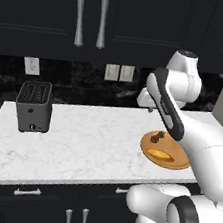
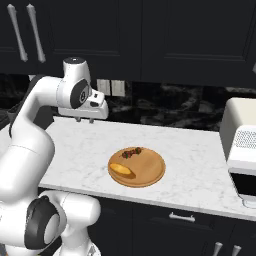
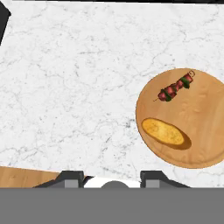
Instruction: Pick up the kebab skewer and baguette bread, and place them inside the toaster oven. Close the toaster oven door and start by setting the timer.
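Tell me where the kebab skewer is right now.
The kebab skewer lies on the round wooden board on the counter, along its far edge, just behind the baguette bread. The toaster oven stands off to the right.

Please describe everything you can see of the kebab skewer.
The kebab skewer is a thin stick strung with small red, dark brown and green chunks. It lies flat on the round wooden board, near its far edge as the base views show it, apart from the baguette bread beside it. Nothing else touches it.
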